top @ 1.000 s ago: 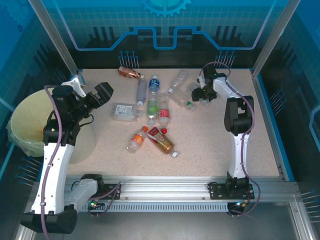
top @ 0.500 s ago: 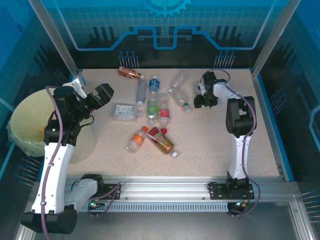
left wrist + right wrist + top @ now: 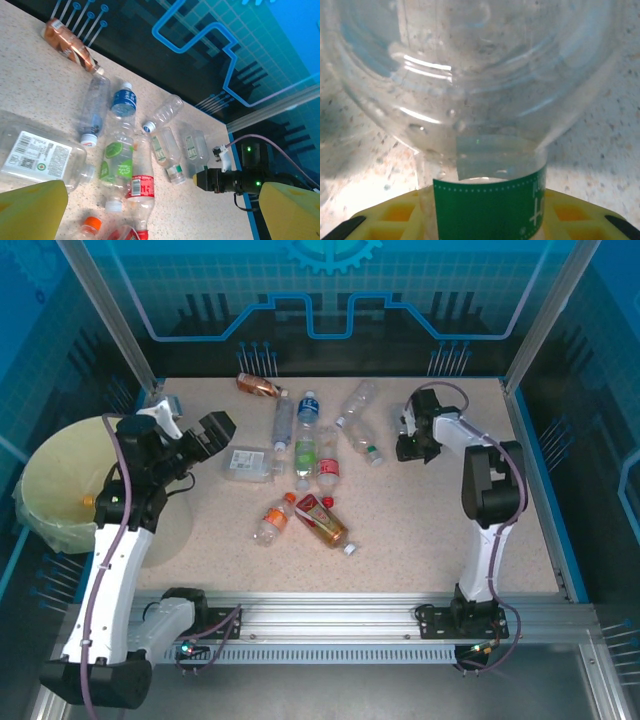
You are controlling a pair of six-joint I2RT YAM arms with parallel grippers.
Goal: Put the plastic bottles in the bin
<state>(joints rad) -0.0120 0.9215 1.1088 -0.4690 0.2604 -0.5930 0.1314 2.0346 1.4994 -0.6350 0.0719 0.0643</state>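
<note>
While left claw [image 3: 207, 430] hangs spread wide and empty over bench [image 3: 420, 530], just beside bin [image 3: 50, 480] at left edge, I see plastic bottles [image 3: 305, 452] strewn mid-bench. Low at right end of scatter, right claw [image 3: 407, 447]; wrist view puts green-labelled bottle [image 3: 490, 200] between its yellow fingers [image 3: 395, 217]. It is clamped.
</note>
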